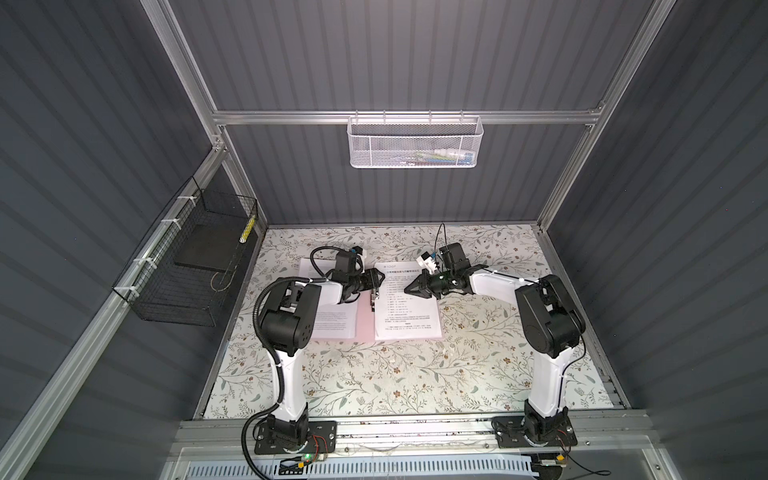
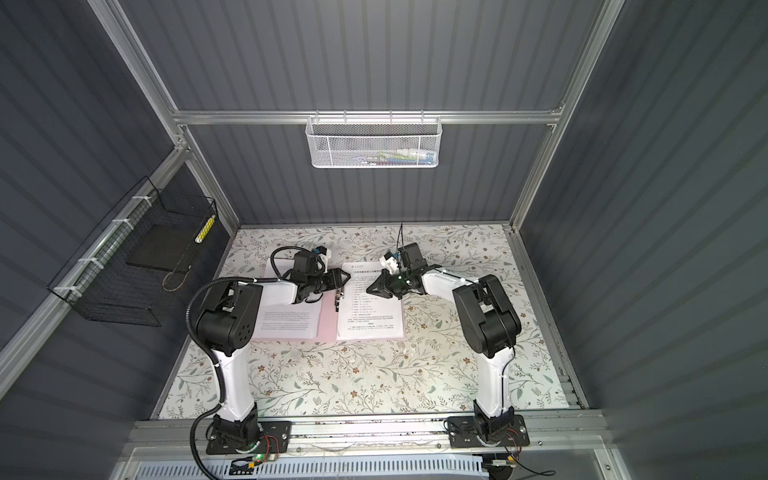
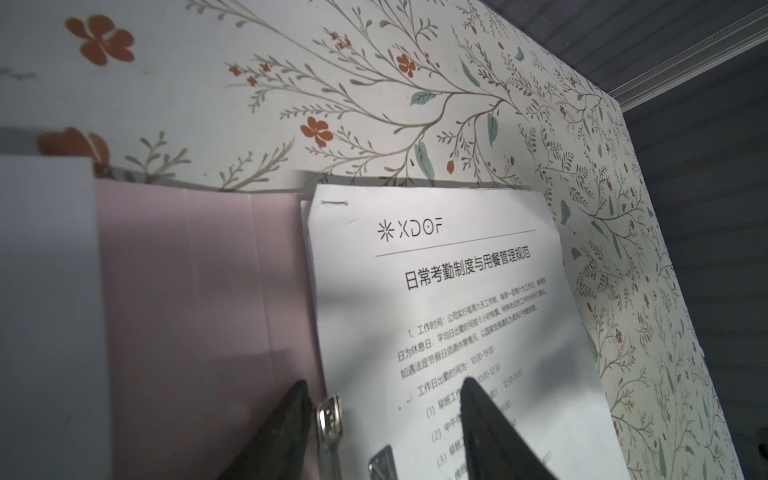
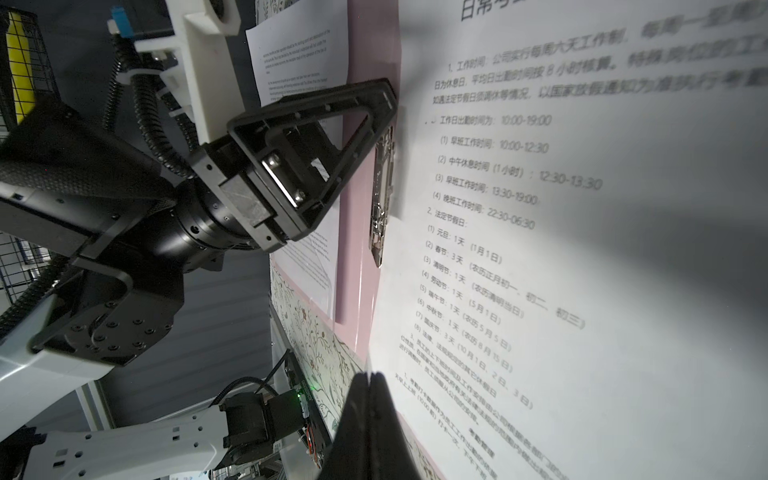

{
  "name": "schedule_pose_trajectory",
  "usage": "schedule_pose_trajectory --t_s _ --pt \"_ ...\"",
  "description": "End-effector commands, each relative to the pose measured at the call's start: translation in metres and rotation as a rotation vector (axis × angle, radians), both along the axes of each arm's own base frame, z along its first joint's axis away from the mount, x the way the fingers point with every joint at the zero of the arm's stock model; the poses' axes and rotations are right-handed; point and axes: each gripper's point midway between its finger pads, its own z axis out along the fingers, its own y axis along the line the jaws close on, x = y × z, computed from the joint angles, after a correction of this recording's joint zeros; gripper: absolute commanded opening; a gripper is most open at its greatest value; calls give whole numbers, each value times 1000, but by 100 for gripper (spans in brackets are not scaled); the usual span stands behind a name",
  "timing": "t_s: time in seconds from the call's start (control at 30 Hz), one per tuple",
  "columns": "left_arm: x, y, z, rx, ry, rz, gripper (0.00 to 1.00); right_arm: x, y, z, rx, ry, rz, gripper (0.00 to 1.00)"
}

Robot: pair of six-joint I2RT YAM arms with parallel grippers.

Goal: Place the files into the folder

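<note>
Closest to the arms' feet is the flower-print table (image 1: 374, 382). On it the pink folder (image 1: 365, 322) lies open and flat. The files (image 2: 370, 309) lie on it: one sheet (image 1: 334, 326) on the left flap, and a stapled bunch (image 1: 409, 316) on the right flap, with its inner edge right by the spine.

A bit farther off, the metal clip (image 4: 384, 195) runs along the spine and touches that inner edge. I cannot tell if it pinches the paper. The left gripper (image 3: 384, 411) is down at the far end of the clip. Its jaws are partly apart, one on each side of the little silver lever (image 3: 329, 415), and they hold nothing. The right gripper (image 1: 409, 288) is squeezed closed with nothing in it. Its tip is held above the stapled bunch, not resting on it.

I think the job now is to work the clip so it grabs the paper. To do it well, the right tip should press the bunch flat so it cannot slide. The left jaws should close on the lever only, not on the paper edge, and move it slowly. If the paper creeps away from the spine, the clip will miss it.

Farthest away, the top of the bunch with its logo (image 3: 409, 228) lies close to the folder's far edge.
</note>
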Motion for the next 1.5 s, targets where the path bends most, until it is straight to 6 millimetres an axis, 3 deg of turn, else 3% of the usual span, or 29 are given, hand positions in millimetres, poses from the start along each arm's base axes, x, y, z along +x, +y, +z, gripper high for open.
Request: schedule_pose_trajectory --t_s 0.0,0.7,1.17,1.47 --pt "4 -4 6 -55 -11 -9 58 -5 3 -7 17 23 10 0" --pt "-7 -15 28 -237 -47 -73 47 -8 4 -9 20 35 18 0" --pt "-41 -6 51 -250 -92 -76 46 -13 3 -15 14 39 22 0" --pt "-70 7 49 -217 -92 -58 46 -17 3 -15 2 43 12 0"
